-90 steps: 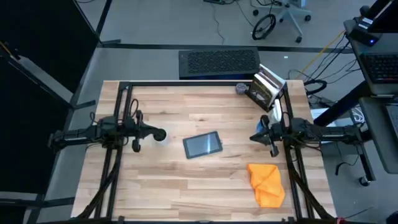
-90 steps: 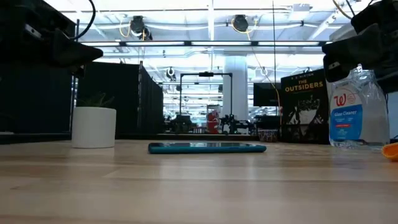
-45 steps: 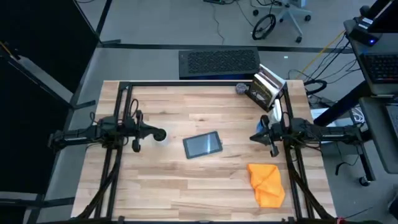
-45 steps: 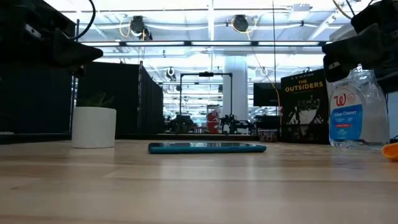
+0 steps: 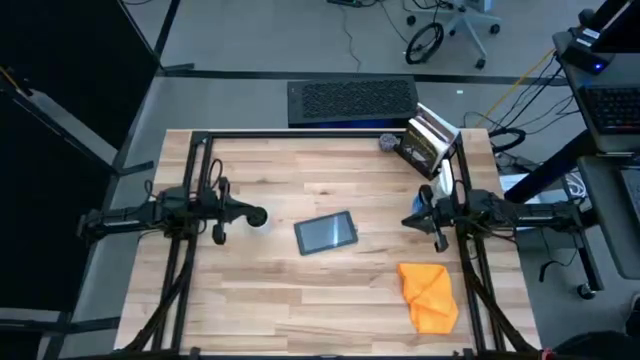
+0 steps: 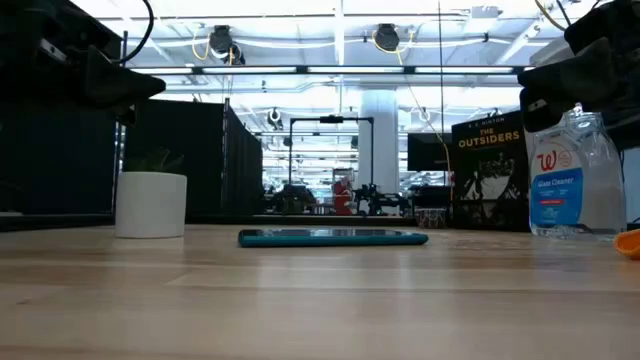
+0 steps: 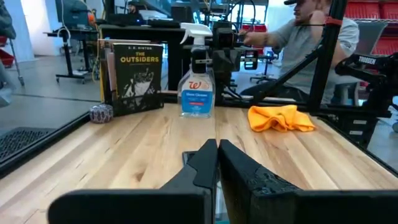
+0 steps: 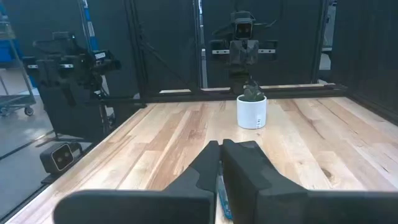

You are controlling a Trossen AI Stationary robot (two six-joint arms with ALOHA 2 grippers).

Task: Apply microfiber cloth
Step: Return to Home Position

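Observation:
The orange microfiber cloth (image 5: pixel 430 296) lies crumpled on the table near the front right; it shows too in the left wrist view (image 7: pixel 280 117) and at the low view's right edge (image 6: pixel 630 242). A dark-screened tablet (image 5: pixel 326 232) lies flat at the table's middle (image 6: pixel 333 237). My left gripper (image 5: pixel 258 215) hovers shut at the left, above the table. My right gripper (image 5: pixel 407 220) hovers shut at the right, just far of the cloth. Neither touches anything.
A clear spray bottle (image 6: pixel 570 178) stands under my right arm (image 7: pixel 196 93). A book (image 5: pixel 428 142) stands at the far right corner with a small grey ball (image 5: pixel 388 142) beside it. A white pot (image 6: pixel 151 203) sits by my left gripper. A person (image 7: pixel 298 43) sits beyond the right edge.

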